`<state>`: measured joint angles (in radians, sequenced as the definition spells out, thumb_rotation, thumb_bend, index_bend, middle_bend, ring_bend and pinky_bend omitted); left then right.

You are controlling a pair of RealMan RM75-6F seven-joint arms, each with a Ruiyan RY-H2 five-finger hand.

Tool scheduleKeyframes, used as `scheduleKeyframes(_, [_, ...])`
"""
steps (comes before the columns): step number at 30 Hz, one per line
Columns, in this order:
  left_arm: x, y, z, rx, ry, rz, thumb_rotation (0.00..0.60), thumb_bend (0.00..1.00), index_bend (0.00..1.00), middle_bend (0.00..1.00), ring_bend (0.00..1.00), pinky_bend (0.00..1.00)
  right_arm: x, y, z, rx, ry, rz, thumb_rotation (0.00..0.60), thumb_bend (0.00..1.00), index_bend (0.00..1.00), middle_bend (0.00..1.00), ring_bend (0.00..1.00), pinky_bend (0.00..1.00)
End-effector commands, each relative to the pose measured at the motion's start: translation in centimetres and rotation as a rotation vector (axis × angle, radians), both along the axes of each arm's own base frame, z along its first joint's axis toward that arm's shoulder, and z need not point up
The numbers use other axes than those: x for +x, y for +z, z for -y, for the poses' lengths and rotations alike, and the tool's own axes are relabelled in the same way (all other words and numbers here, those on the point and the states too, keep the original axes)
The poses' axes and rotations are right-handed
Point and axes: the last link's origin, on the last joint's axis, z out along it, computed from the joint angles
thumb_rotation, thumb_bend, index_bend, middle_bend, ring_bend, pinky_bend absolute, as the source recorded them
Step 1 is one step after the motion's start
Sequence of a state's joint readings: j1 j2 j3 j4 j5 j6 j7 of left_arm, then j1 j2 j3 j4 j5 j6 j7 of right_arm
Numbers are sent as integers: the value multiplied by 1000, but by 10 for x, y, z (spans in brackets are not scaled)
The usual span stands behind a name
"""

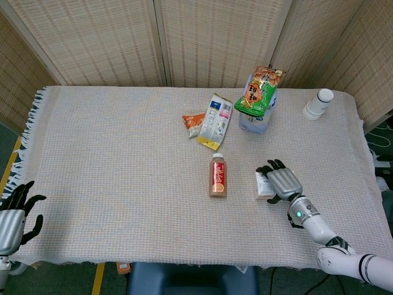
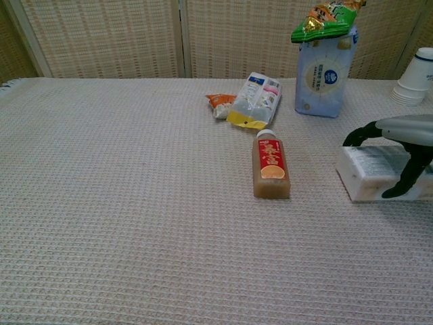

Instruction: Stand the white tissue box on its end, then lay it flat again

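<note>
At the lower left edge the left hand (image 1: 11,222) hangs off the table, fingers spread, holding nothing. Right of centre lies a brown drink bottle (image 1: 218,175) — then the white tissue box (image 2: 371,173), flat at the right, with the right hand (image 1: 282,182) over it, fingers curled about its sides — a firm grip I cannot confirm.
</note>
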<state>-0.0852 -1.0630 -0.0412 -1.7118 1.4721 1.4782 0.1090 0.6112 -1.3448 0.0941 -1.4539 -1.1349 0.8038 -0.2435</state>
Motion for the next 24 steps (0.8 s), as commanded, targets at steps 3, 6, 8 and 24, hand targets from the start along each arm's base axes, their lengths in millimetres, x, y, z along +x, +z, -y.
scheduleKeyframes(3, [0, 0, 0, 0, -1, 3, 600, 491, 310, 0, 0, 184, -1, -2, 0, -1, 4, -2, 600, 0, 253, 247, 140, 0])
scheduleKeyframes(6, [0, 0, 0, 0, -5, 5, 600, 491, 310, 0, 0, 184, -1, -2, 1, -15, 17, -1, 600, 0, 305, 306, 173, 0])
scheduleKeyframes(8, [1, 1, 0, 1, -8, 5, 600, 490, 310, 0, 0, 184, 0, -1, 1, -27, 29, 5, 600, 4, 359, 359, 204, 0])
scheduleKeyframes(24, [1, 0, 1, 1, -7, 0, 600, 490, 310, 0, 0, 184, 7, 25, -10, -149, -47, 812, 600, 12, 410, 488, 336, 0])
